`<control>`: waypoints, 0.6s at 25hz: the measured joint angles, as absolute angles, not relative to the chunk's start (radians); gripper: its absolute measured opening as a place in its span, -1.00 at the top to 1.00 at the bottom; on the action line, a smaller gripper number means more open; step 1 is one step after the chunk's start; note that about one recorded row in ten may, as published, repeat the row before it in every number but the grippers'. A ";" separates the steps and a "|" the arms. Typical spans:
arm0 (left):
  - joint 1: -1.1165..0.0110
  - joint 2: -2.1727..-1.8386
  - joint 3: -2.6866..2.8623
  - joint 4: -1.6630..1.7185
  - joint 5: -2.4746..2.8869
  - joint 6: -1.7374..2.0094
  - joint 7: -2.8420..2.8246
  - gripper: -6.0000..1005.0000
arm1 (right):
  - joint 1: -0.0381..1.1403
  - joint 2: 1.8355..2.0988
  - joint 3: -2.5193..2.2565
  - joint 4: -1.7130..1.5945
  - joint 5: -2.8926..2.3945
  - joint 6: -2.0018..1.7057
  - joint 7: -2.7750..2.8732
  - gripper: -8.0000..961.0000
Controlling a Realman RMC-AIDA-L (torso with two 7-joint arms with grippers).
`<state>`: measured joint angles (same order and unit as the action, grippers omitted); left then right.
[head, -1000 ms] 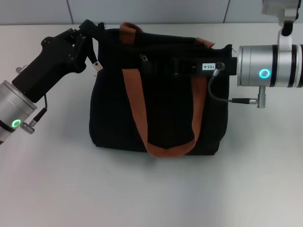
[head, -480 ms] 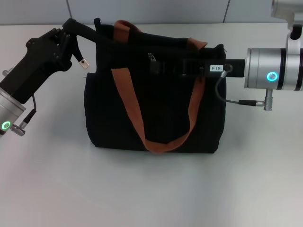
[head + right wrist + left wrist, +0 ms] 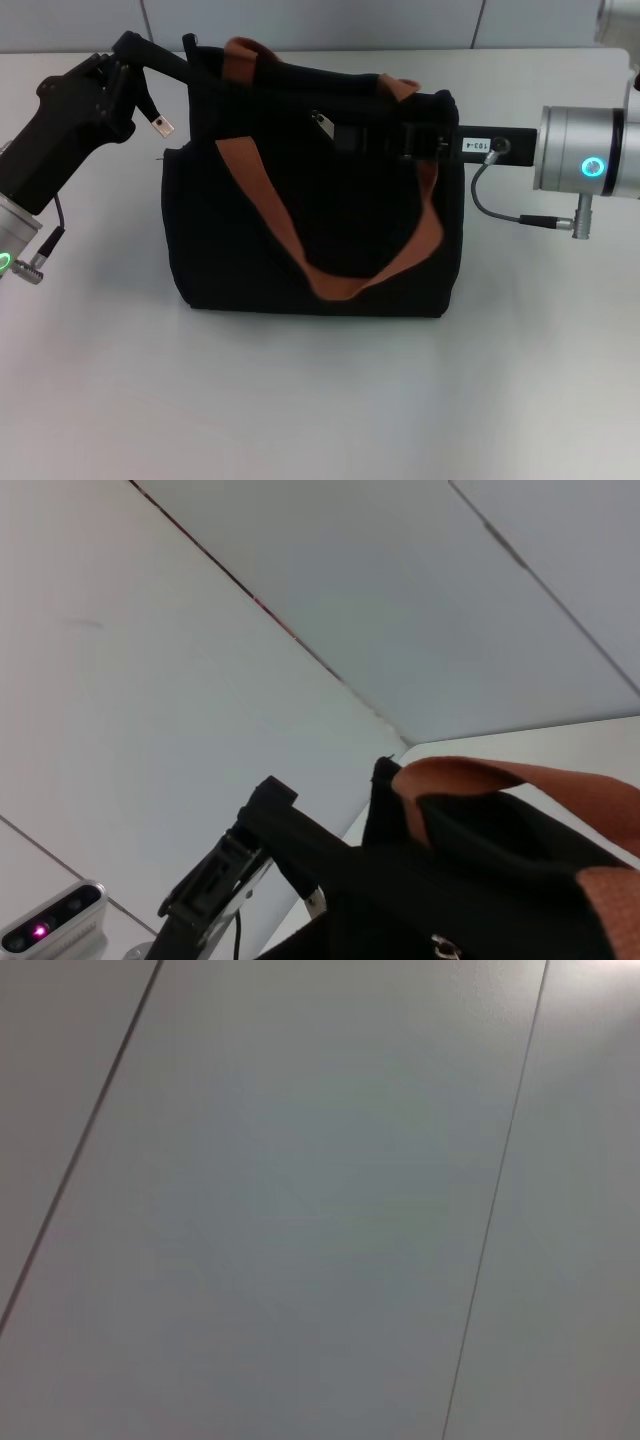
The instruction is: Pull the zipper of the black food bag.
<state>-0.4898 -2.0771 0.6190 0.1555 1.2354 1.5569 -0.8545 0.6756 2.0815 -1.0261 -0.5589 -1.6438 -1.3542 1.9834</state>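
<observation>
Black fingers of the right gripper [image 3: 352, 140] vanish against the black food bag [image 3: 310, 225]; its grip beside the zipper [image 3: 322, 122] is unreadable. Left gripper [image 3: 190, 62] pinches the end of the bag's black zipper band.

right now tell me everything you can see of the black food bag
The black food bag is a boxy black fabric tote standing upright on the white table. Two rust-orange webbing handles hang over it. A small silver zipper sits on its top. The left gripper holds the end of its black zipper band, out to the left; the right gripper lies along its top.
</observation>
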 joint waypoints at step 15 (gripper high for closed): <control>-0.488 -2.077 0.609 0.154 1.230 1.559 -0.856 0.94 | 0.644 2.081 -1.012 -0.578 -1.585 -1.402 1.901 0.98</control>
<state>-0.4877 -2.0774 0.6093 0.1545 1.2303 1.5591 -0.8562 0.6443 2.0813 -1.0124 -0.5779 -1.5847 -1.4021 1.9009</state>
